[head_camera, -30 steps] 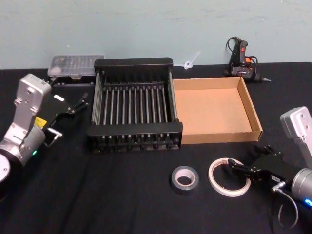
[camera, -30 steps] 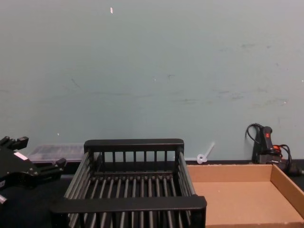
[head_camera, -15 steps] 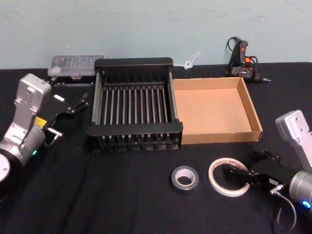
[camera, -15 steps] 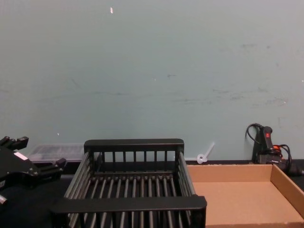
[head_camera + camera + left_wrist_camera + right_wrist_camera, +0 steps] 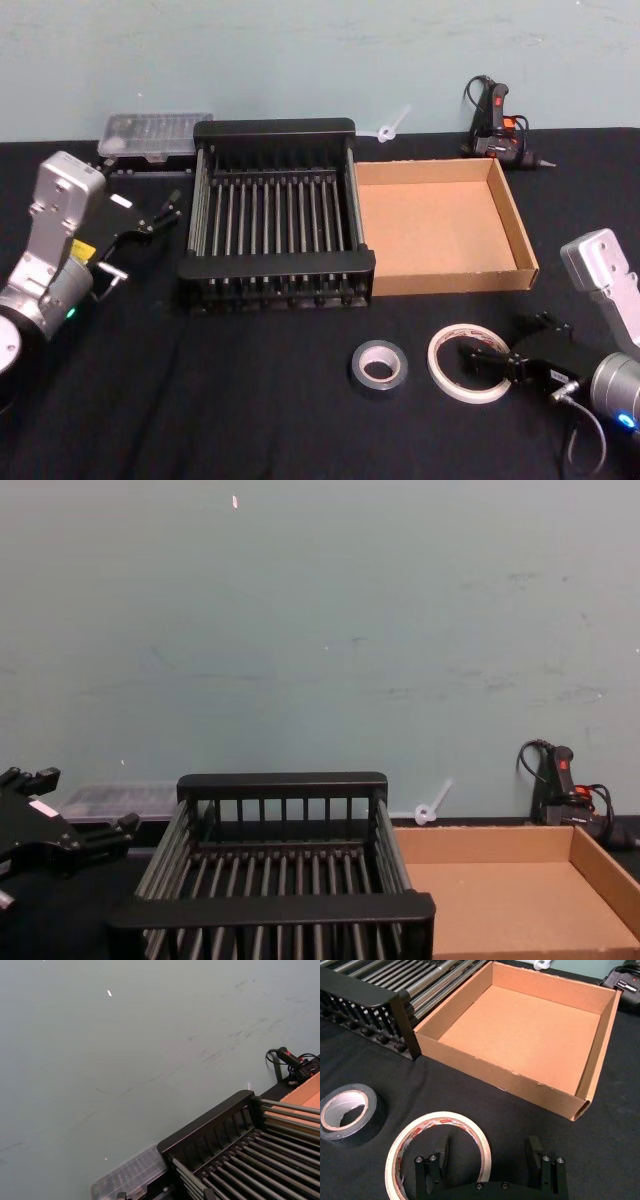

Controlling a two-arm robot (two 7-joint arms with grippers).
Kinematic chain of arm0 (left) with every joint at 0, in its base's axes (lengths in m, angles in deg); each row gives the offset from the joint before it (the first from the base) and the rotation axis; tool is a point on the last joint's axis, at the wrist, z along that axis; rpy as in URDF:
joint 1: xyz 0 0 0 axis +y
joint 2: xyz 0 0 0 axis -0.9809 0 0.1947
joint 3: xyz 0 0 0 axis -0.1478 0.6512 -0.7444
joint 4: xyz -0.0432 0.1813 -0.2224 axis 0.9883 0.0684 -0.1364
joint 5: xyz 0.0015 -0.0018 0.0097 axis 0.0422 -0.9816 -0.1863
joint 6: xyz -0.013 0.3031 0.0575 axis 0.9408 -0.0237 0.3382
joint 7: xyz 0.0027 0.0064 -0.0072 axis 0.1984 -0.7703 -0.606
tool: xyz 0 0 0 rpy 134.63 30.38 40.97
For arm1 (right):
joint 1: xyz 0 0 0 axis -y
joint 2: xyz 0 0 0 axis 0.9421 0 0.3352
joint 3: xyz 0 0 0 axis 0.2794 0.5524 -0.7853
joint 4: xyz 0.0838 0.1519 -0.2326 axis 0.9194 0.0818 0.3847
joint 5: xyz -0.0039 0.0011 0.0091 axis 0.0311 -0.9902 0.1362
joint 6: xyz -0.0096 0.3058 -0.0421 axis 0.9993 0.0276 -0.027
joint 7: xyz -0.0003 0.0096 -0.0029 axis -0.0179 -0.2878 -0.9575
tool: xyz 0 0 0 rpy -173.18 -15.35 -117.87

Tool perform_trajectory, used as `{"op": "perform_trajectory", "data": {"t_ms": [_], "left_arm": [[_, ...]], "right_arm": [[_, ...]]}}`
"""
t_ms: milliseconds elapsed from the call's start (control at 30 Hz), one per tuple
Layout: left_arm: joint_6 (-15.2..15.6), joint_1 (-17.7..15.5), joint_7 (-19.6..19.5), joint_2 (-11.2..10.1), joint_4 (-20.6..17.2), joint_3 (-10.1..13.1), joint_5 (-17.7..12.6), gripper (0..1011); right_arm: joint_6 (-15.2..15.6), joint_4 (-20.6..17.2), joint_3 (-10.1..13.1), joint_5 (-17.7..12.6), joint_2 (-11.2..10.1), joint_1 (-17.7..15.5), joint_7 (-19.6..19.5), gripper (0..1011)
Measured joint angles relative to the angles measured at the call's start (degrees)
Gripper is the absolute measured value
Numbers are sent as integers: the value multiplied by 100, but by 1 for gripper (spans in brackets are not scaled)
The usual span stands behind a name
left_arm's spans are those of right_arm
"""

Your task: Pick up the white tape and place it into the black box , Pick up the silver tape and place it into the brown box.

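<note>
The white tape (image 5: 436,360) lies flat on the black cloth near the front right, its printed core showing in the right wrist view (image 5: 404,1144). My right gripper (image 5: 481,361) (image 5: 488,1154) is open and low over it, one finger inside the ring and one outside its right rim. The silver tape (image 5: 361,373) (image 5: 372,1108) lies just left of the white one. Behind them stand the black box (image 5: 275,270) (image 5: 275,910) (image 5: 366,993) and, to its right, the brown box (image 5: 452,278) (image 5: 500,1079) (image 5: 500,902), both empty. My left gripper (image 5: 152,217) (image 5: 78,818) stays parked, open, left of the black box.
A clear plastic case (image 5: 155,134) (image 5: 131,1178) sits behind the black box's left corner. A glue gun (image 5: 497,128) (image 5: 561,784) and a small white plastic piece (image 5: 392,125) lie by the back wall. Black cloth covers the table.
My right gripper has dropped and slid left toward the white tape, its open fingers now straddling the ring's right rim. Both tapes and the left arm have stayed still.
</note>
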Motion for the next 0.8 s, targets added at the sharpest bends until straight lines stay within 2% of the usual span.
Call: {"op": "perform_trajectory", "data": {"t_ms": [800], "left_arm": [[0, 0, 0, 0, 0, 0, 0, 1001]], "right_arm": [[13, 53, -28, 44, 0, 28, 25, 1002]]}}
